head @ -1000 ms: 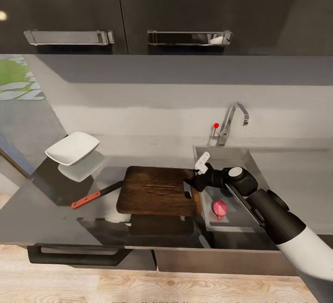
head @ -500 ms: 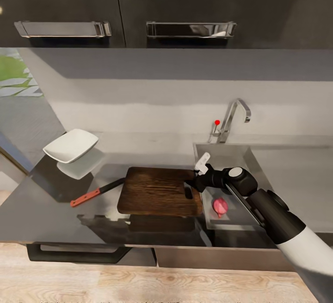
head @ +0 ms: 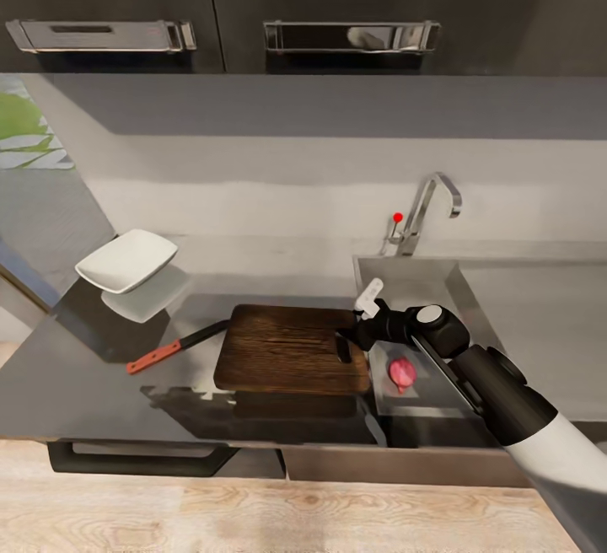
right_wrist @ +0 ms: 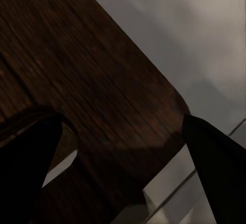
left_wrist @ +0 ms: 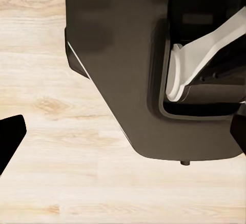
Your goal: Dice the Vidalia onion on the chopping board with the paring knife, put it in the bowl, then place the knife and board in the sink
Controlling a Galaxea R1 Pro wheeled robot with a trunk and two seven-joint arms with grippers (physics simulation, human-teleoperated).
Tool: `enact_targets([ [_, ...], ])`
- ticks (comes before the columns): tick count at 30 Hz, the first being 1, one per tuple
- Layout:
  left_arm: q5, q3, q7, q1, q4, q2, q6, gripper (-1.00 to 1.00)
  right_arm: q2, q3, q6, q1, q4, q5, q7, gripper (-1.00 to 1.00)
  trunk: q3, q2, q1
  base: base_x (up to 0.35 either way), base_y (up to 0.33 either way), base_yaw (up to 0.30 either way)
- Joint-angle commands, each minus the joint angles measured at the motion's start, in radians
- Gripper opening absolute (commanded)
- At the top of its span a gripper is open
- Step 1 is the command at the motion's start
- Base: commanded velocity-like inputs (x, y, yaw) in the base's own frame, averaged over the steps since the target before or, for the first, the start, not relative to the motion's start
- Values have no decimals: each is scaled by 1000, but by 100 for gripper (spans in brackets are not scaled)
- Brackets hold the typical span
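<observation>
On the smooth grey reflective surface (head: 84, 376), a shallow white squarish bowl (head: 127, 260) sits far left. Beside it lies a slim paring knife with a reddish handle (head: 175, 346), then the grained brown wooden chopping board (head: 287, 349). The right end effector (head: 352, 335) grips the board's slotted end. The pinkish round onion (head: 402, 373) lies in the stainless-steel sink (head: 421, 283).

Soft even light; glossy countertop (head: 101, 384) reflections; blurred wrist views

Grainy wooden chopping board (head: 291, 349) (matt) on glossy countertop (head: 93, 367).
</observation>
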Motion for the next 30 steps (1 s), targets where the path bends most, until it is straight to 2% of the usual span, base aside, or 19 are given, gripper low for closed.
enact_targets([
  [1,1,0,-1,1,-2,0,-1,100,-1,1,5,-1,-1,0,2,-100,-3,-2,1,0,0,0],
  [12,2,0,0,1,0,0,-1,100,-1,1,-9,-1,-1,0,2,-100,-20,-2,1,0,0,0],
  [30,2,0,1,1,8,0,-1,100,-1,1,-45,-1,1,0,3,-100,-21,-2,1,0,-33,0],
])
